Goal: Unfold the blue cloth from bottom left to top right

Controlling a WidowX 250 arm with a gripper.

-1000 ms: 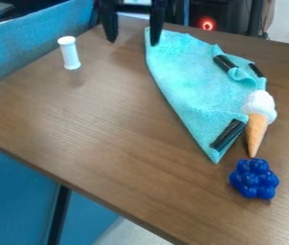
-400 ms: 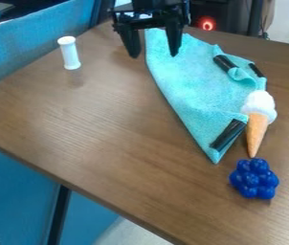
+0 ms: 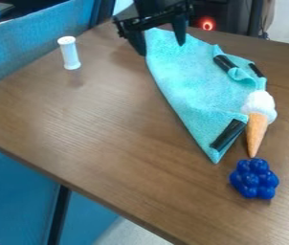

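Open gripper above cloth's upper-left corner

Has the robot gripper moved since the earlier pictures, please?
Yes. Judged against the white bottle, the gripper has moved to the right in the view, farther from it and over the blue cloth's upper end.

Single black arm enters at the top edge of the camera view, just right of the view's mid-left portion. End effector hangs downward, body tilted, its view-left side lower than its view-right side. Two dark fingers stand well parted, open gap between them; the view-left tip sits lower in the view than the other.
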